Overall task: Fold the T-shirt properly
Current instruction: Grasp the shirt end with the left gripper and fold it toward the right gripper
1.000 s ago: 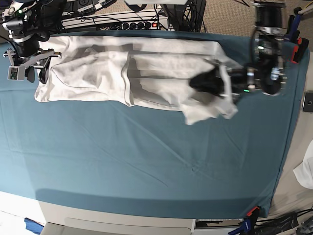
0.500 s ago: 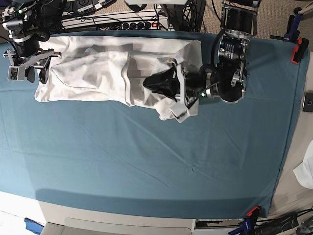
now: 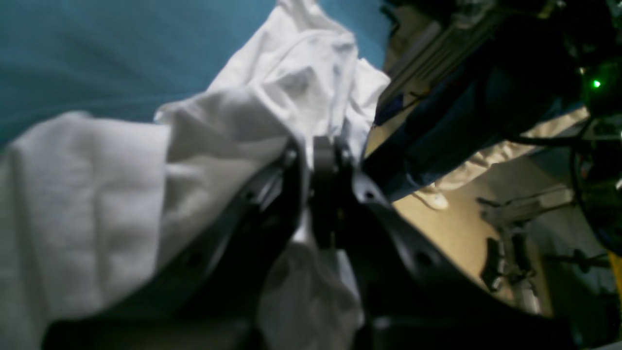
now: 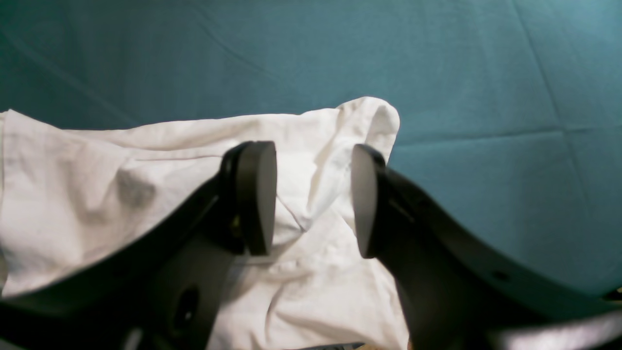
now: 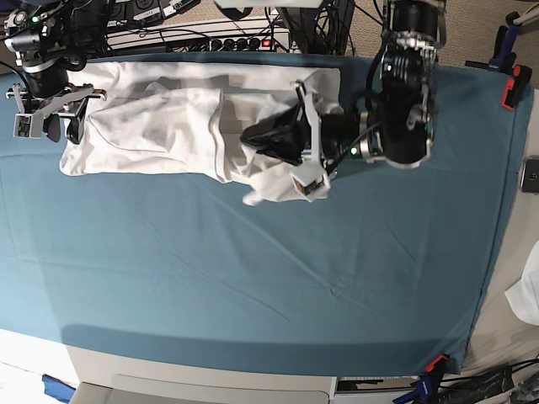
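The white T-shirt (image 5: pixel 152 118) lies bunched along the far edge of the teal table cover (image 5: pixel 253 278). My left gripper (image 5: pixel 251 137) is shut on the shirt's right end and holds it doubled back over the shirt's middle, with a flap hanging below it. In the left wrist view the gripper (image 3: pixel 316 160) is closed with white cloth (image 3: pixel 97 194) pinched between the jaws. My right gripper (image 5: pixel 49 124) is open at the shirt's left end. In the right wrist view the gripper (image 4: pixel 311 199) hovers open just above a rumpled edge of the shirt (image 4: pixel 87 184), holding nothing.
A power strip and cables (image 5: pixel 210 38) run behind the table's far edge. A red clamp (image 5: pixel 514 84) sits at the right rim and another at the front right corner (image 5: pixel 434 366). A small white cloth scrap (image 5: pixel 529 295) lies off the table to the right.
My left gripper has carried the shirt's right end leftward over the shirt's body, so the shirt now spans less of the table. The right arm has not moved.
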### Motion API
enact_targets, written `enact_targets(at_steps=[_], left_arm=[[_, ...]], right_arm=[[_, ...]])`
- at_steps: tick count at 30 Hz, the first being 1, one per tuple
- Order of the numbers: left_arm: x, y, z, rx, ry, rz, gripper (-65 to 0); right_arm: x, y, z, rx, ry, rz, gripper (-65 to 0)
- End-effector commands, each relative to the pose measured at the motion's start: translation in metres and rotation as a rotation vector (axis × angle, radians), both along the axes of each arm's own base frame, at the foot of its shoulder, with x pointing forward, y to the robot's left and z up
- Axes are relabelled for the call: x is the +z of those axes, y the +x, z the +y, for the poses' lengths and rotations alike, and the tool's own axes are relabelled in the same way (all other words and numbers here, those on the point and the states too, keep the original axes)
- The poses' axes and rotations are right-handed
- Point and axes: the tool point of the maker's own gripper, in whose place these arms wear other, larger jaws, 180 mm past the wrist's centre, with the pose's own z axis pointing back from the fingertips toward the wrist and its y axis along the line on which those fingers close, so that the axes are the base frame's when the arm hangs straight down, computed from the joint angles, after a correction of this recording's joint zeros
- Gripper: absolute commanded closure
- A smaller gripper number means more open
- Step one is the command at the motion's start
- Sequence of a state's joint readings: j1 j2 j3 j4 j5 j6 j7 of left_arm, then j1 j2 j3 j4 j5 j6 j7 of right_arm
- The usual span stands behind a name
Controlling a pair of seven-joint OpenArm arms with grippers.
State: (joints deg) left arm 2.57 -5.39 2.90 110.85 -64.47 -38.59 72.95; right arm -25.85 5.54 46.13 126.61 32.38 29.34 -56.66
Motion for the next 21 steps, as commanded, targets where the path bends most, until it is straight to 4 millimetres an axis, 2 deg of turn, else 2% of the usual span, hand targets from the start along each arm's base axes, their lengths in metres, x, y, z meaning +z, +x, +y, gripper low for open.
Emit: enact_targets(at_steps=[1, 6, 14, 18, 21], left_arm=[[0.025, 0.004, -0.004, 0.016, -0.076, -0.061, 0.0], [0.036, 0.013, -0.004, 0.067, -0.079, -0.127, 0.0], [0.061, 0.014, -0.022, 0.083, -0.18, -0.147, 0.0], [0.077, 0.017, -0.018, 0.116, -0.205, -0.196, 0.0], [0.08, 0.017, -0.016, 0.125, -0.208, -0.208, 0.0]], right_arm=[[0.013, 0.005, 0.0, 0.01, -0.015, -0.052, -25.5], [0.014, 0.006, 0.0, 0.012, -0.014, -0.059, -25.5], [0.015, 0.007, 0.001, 0.014, -0.011, -0.067, -25.5], [0.015, 0.007, 0.001, 0.015, -0.009, -0.067, -25.5], [0.015, 0.007, 0.001, 0.015, -0.009, -0.068, -25.5]])
